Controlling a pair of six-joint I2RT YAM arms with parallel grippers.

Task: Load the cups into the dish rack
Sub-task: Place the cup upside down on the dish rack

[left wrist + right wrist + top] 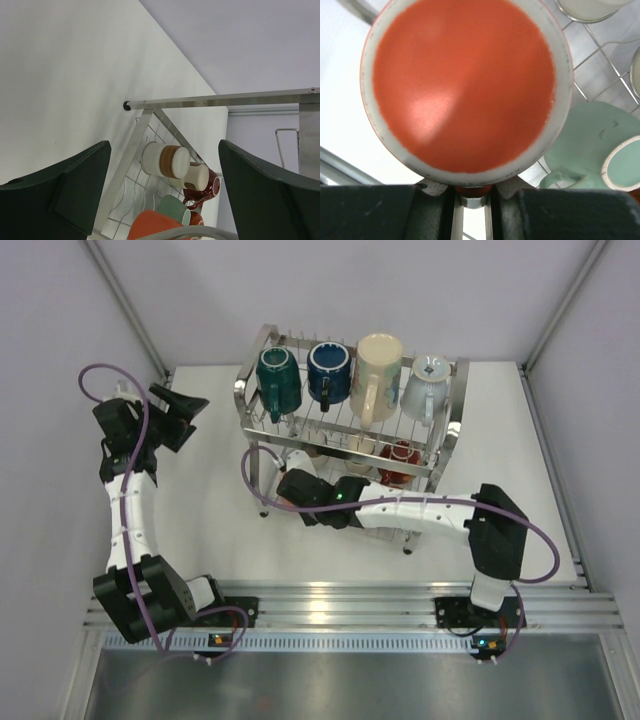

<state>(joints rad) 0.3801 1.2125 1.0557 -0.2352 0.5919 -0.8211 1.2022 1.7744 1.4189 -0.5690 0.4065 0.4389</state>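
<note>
White table between plain grey walls; the dish rack stands at its far middle, four cups standing upside down across the upper tier. The right gripper reaches into the left end of the lower tier, jaws clamped on the handle of the orange cup; the cup's flat base, ringed by a pale unglazed foot, faces the wrist camera. The cup hangs over the tier's wire floor, just beside a mint cup. The left gripper is held off the rack's left end, jaws spread wide, holding nothing.

Likely hazards: a smooth glazed handle pinched at one point may let the round body pivot or slip; the hard ceramic could knock the mint cup or catch a thin wire; released off level, it may roll on the wavy grid.
</note>
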